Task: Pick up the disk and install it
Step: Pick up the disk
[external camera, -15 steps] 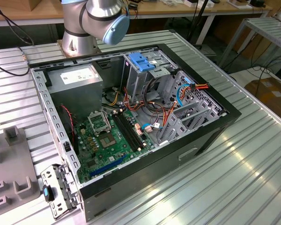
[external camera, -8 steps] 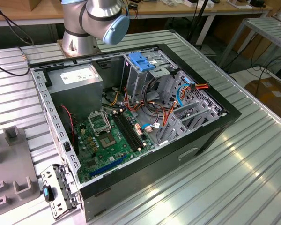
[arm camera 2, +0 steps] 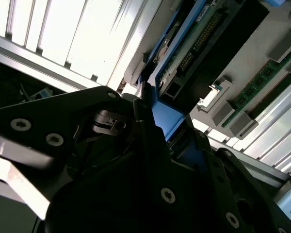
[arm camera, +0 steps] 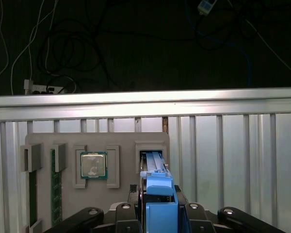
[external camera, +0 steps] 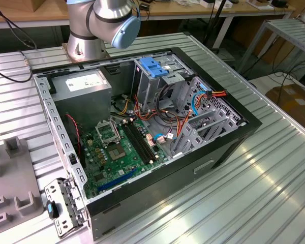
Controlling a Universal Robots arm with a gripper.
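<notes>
My hand (arm camera: 159, 193), black metal studded with bolt heads, is right under the lens, clamped on the blue plastic frame of the disk (arm camera: 153, 162). The disk stands on edge in a slot of the grey tray (arm camera: 121, 141), near a square chip (arm camera: 93, 165), on the ribbed aluminium surface (arm camera: 233, 160). The second wrist view gives me the disk's flat face: green board, pin connector. The exterior view adds the open case (external camera: 157, 188), green motherboard (external camera: 119, 147) inside.
</notes>
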